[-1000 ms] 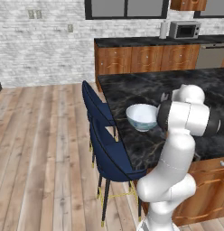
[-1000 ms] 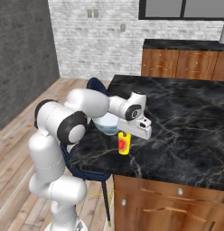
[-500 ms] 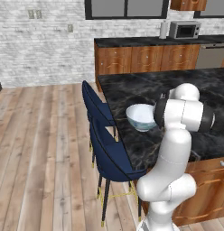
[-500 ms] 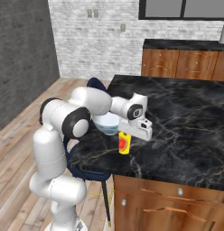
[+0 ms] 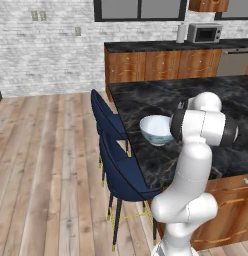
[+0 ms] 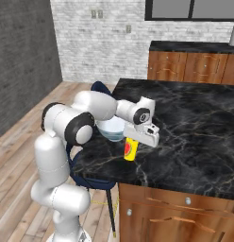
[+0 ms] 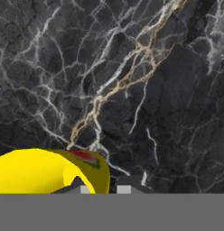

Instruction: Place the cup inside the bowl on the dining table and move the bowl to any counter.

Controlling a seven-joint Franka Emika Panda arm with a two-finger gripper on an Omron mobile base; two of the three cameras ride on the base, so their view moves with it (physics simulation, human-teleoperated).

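Where the cup (image 6: 130, 149) stands on the dining table (image 6: 194, 123), it is upright on the black, gold-veined marble, near the table's front-left corner. Yellow body, red patch on the side facing the right base camera. In the hand view the cup (image 7: 46, 171) shows from above: yellow rim and inner wall; whether it holds anything cannot be told.

Gripper (image 6: 137, 140) sits directly on top of the cup, hand pointing down. Fingertips (image 7: 84, 189) are drawn close together at the cup's rim, one on each side of the wall as far as the hand view lets me judge. Reads as clenched on the cup's rim; cup base on the marble or just off it, cannot tell which.

Bowl (image 5: 157, 129): white ceramic, faint blue pattern outside, upright on the same table, just beside the cup toward the table's left edge. Interior looks bare from the left base view. Cup and bowl (image 6: 111, 129) are apart, not touching.

Blue chairs (image 5: 121, 165) are tucked against the table's left edge, nearest the bowl.

Counter (image 5: 161, 62) stands against the brick wall, well beyond the table; a microwave (image 5: 203, 33) rests on it.
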